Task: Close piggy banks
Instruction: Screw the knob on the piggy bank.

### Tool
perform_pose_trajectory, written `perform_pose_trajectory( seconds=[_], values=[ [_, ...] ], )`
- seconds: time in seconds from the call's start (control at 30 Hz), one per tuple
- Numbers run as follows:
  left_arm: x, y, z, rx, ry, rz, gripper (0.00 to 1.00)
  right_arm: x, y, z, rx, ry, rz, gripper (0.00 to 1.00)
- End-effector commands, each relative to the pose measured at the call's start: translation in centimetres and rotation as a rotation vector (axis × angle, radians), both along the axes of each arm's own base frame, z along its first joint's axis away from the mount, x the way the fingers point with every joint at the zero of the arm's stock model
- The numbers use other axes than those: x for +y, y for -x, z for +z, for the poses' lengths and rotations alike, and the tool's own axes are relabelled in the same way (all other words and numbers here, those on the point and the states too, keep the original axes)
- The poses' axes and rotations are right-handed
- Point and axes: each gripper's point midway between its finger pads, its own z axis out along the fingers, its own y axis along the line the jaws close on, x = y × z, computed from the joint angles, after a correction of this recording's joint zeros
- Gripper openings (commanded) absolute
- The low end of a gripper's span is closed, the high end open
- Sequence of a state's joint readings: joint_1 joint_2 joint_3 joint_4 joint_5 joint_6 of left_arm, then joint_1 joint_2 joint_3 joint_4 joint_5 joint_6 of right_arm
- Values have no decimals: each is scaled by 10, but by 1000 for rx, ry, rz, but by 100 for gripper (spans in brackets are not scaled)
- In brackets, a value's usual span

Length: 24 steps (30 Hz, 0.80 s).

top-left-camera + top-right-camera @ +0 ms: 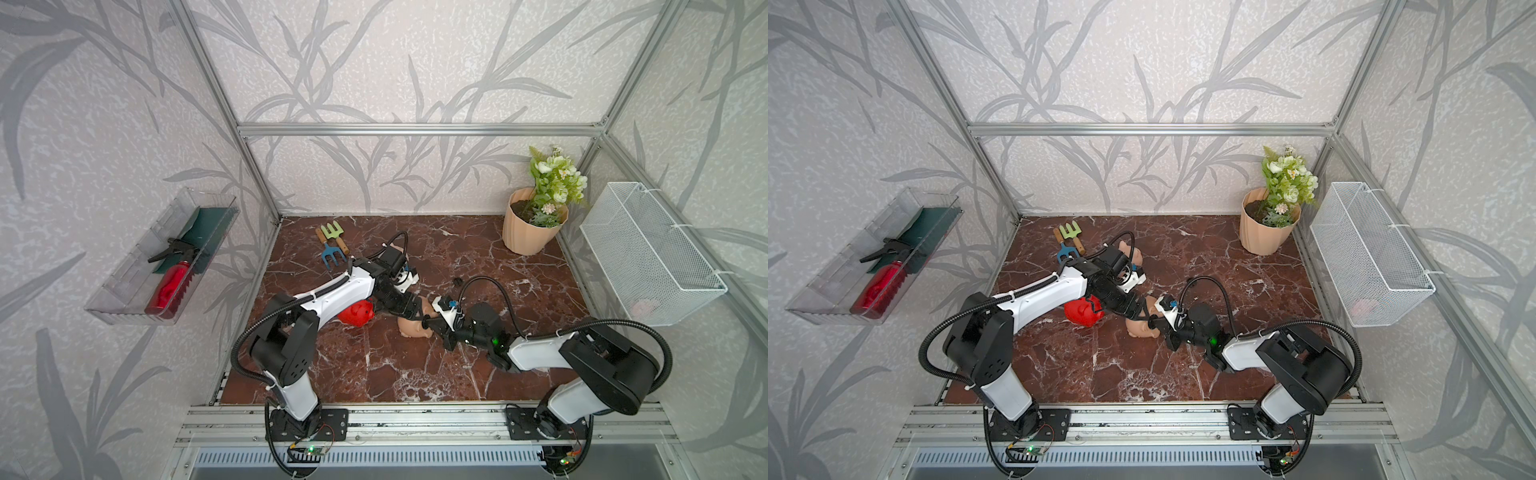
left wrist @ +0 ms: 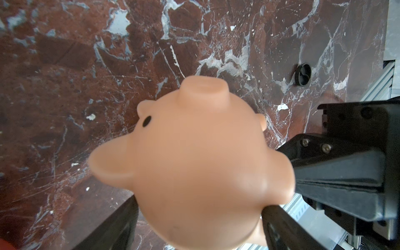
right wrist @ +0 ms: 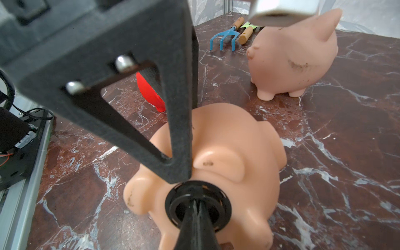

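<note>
A peach-tan piggy bank [image 1: 409, 327] [image 1: 1140, 328] lies on its side mid-table, and my left gripper [image 1: 415, 309] [image 2: 199, 216] is shut on its body [image 2: 199, 162]. My right gripper [image 1: 432, 322] [image 3: 195, 203] is shut on a black plug [image 3: 198, 204] that sits in this pig's round belly hole [image 3: 227, 151]. A red piggy bank [image 1: 357, 313] [image 1: 1081, 311] [image 3: 149, 91] lies half hidden under the left arm. The other peach piggy bank [image 3: 292, 58] [image 1: 1125, 249] stands upright behind the left wrist. A loose black plug [image 1: 458, 281] [image 2: 303, 74] lies on the marble.
Two small garden rakes [image 1: 332, 245] lie at the back left. A ribbed peach flower pot [image 1: 525, 228] stands in the back right corner. A white wire basket [image 1: 648, 257] hangs on the right wall. A clear tray [image 1: 162, 257] with a red spray bottle hangs on the left wall.
</note>
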<state>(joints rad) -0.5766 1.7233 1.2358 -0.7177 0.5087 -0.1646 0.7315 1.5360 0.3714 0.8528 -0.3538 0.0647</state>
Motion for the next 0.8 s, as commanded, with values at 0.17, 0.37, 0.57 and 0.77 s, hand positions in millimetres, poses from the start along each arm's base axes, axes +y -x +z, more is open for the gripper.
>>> perform_pose_trajectory(
  seconds=[0.17, 0.37, 0.57, 0.77],
  values=[
    [-8, 9, -1, 21, 26, -31, 86, 12, 7, 13, 145, -39, 25, 0],
    [-7, 9, -1, 18, 29, -28, 86, 12, 10, 13, 189, -22, 26, 0],
    [-7, 11, -1, 17, 32, -28, 86, 12, 9, 11, 224, -25, 13, 0],
    [-7, 11, -2, 18, 32, -27, 86, 14, 9, 12, 156, 2, 57, 0]
  ],
)
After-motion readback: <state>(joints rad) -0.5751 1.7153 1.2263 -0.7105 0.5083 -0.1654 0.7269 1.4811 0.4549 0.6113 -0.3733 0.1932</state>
